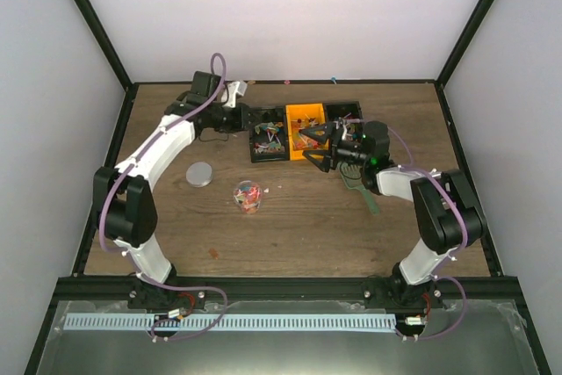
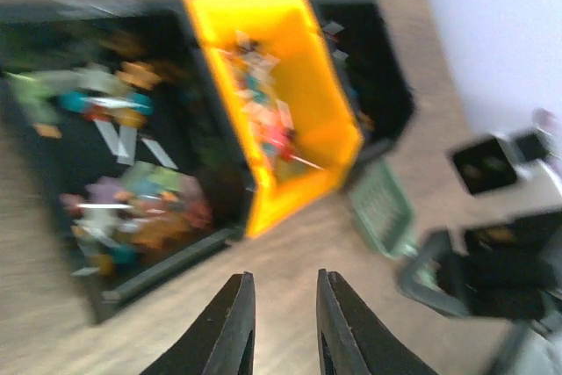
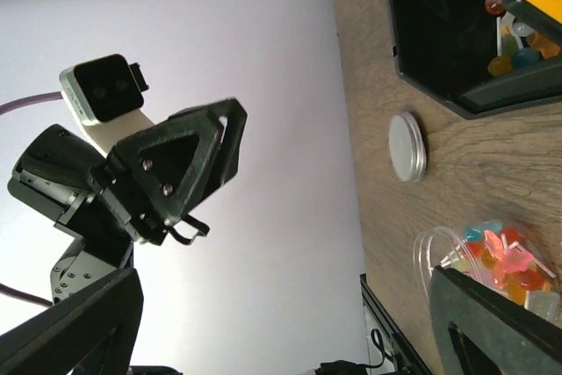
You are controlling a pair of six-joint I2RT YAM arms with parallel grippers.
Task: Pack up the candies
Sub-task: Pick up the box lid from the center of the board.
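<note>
The candies lie loose in a black bin [image 1: 268, 140] and an orange bin [image 1: 306, 129]; the left wrist view shows them in the black bin [image 2: 123, 182] and the orange bin [image 2: 263, 120]. More candies fill a small clear jar [image 1: 248, 197], which also shows in the right wrist view [image 3: 492, 256]. My left gripper [image 1: 235, 117] hovers left of the black bin, slightly open and empty [image 2: 285, 287]. My right gripper [image 1: 316, 148] is wide open and empty by the orange bin [image 3: 285, 305]. A green scoop [image 1: 360, 183] lies on the table under my right wrist [image 2: 382, 208].
A round metal lid [image 1: 200, 174] lies left of the jar, also in the right wrist view [image 3: 408, 147]. A second black bin [image 1: 347, 116] stands right of the orange one. A few stray candies lie by the back wall [image 1: 334, 80].
</note>
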